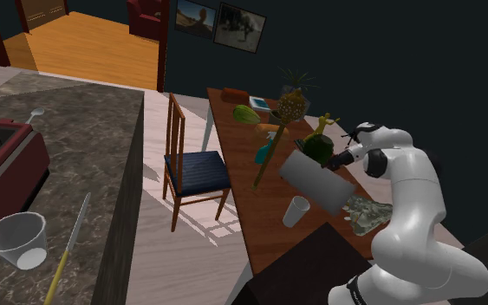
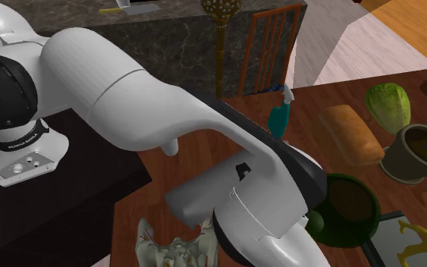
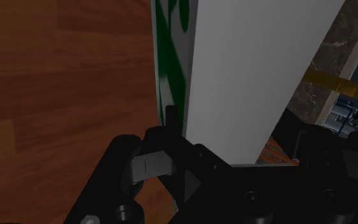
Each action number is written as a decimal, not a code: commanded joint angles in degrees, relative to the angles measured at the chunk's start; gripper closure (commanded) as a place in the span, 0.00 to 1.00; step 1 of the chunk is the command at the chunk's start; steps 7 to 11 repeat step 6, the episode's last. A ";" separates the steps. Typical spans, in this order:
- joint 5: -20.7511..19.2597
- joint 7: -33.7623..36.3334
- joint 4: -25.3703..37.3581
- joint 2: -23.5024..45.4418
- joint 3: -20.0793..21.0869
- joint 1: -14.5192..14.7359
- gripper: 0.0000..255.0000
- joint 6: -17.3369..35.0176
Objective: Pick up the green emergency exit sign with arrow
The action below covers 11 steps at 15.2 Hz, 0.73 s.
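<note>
Jaws clamped narrow on the sign (image 3: pixel 247 70): we saw one finger (image 3: pixel 170 119) pressed vs. its green face, w/ the white slab filling the gap of the gripper (image 3: pixel 234 130). In the shoulder view the sign hung tilted, right of centre, over the wooden table (image 1: pixel 259 217). Its lower edge was near a white cup (image 1: pixel 296 210), w/ a dark pot (image 1: pixel 320 149) just behind. Bare tabletop lay to its left; the chair (image 1: pixel 194 169) stood well apart, centre-left. The arm (image 1: pixel 411 217) rose from lower right, elbow bent, wrist reaching left.

Shoulder cam: high, behind stand (image 1: pixel 307 273), looks down along table (image 1: pixel 244 152) toward chair (image 1: pixel 194 165). Second cam: very close beside arm (image 2: pixel 166 106), faces counter (image 2: pixel 174 34). Wrist cam: near tabletop. All share table.
</note>
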 commanded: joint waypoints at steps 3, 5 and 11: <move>-0.29 0.70 -0.64 -2.15 -0.31 0.22 1.00 -1.19; -0.40 0.92 -0.82 -2.73 -0.40 0.27 1.00 -1.52; -0.41 0.93 -0.81 -2.73 -0.39 0.27 1.00 -1.52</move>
